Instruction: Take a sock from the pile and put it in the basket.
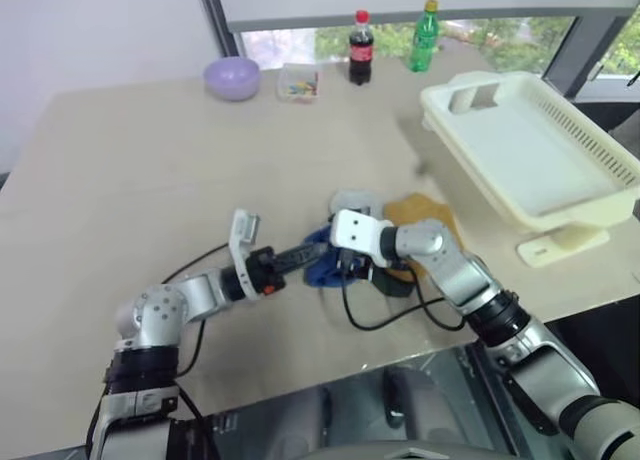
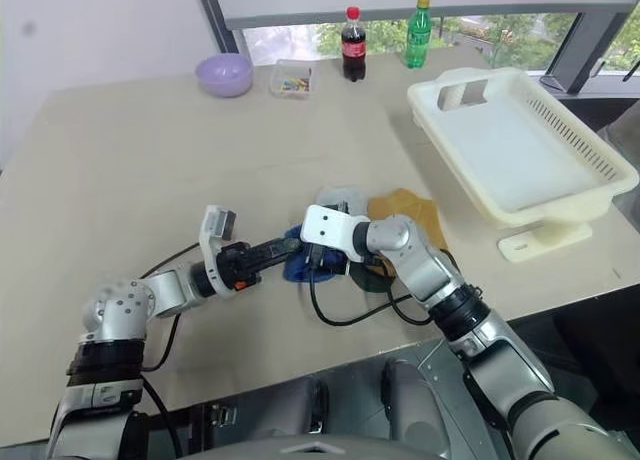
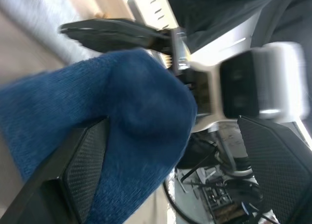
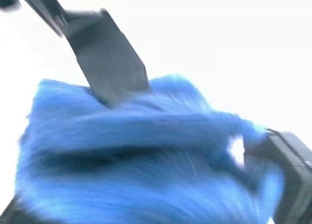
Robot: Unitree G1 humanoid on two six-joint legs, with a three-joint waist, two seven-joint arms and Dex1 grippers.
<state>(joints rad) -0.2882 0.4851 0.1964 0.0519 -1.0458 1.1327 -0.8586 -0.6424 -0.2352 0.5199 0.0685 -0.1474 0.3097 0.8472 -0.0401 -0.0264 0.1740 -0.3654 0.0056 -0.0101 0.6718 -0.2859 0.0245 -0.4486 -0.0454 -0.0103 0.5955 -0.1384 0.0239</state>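
The royal blue sock (image 3: 122, 131), soft and fuzzy, sits between the left gripper's (image 3: 161, 175) wide-spread fingers, near the basket (image 1: 540, 150). Right gripper (image 1: 335, 265): grip unclear.

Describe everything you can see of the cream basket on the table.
The basket is a large, shallow rectangle of cream-white plastic with slotted side walls and a handle cut-out in its far end. It looks empty and sits tilted at the table's right edge, its near end propped on a small cream piece. Neither gripper touches it.
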